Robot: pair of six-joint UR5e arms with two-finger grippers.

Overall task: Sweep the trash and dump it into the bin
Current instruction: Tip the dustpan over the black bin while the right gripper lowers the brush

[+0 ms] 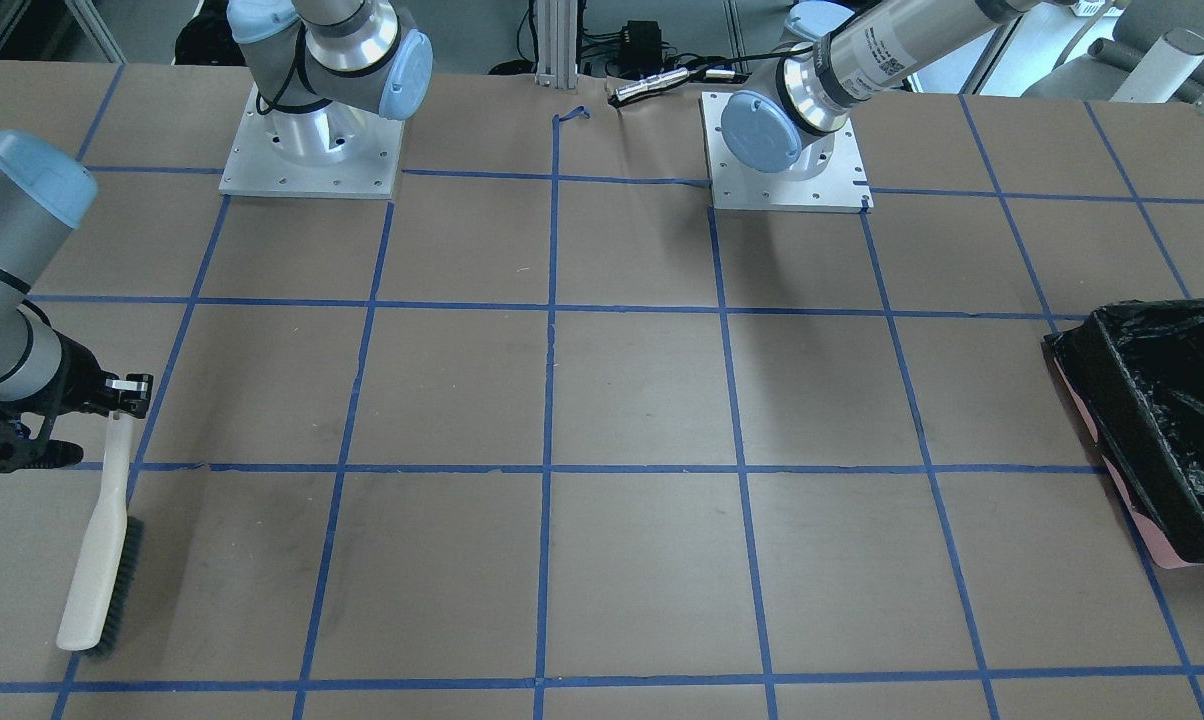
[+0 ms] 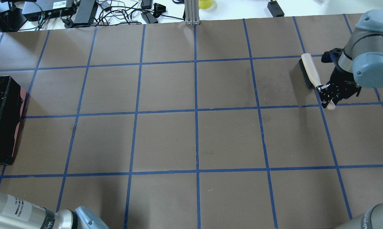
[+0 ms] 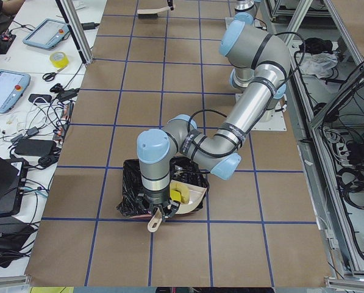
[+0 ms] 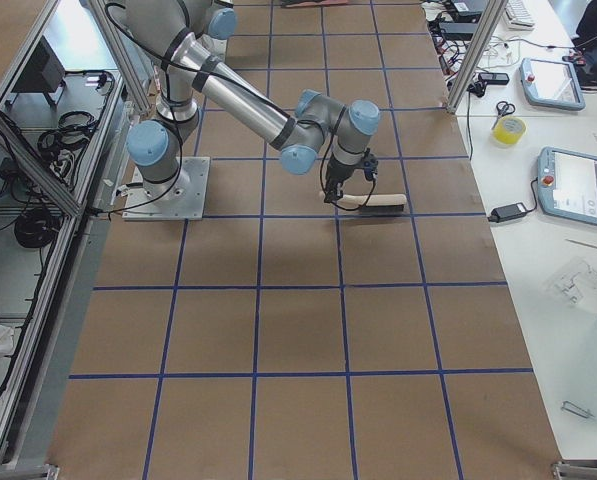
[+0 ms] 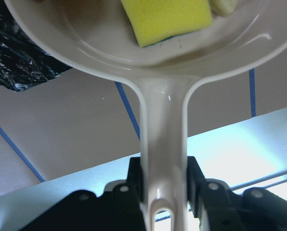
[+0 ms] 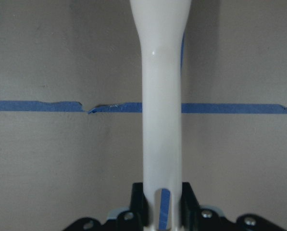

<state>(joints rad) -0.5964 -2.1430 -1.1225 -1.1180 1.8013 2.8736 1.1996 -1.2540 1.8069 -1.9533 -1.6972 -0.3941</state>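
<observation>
My left gripper is shut on the handle of the beige dustpan, which it holds over the bin, a pink box lined with a black bag at the table's left end. A yellow-green wedge lies in the pan and also shows in the exterior left view. A pale cream piece sits beside it. The golden-brown lump is hidden. My right gripper is shut on the cream handle of a brush, which rests with its bristles on the table.
Brown paper with a blue tape grid covers the table. The two arm bases stand at the robot's side. Cables and boxes lie beyond the far edge. Tablets and a tape roll sit on a side bench.
</observation>
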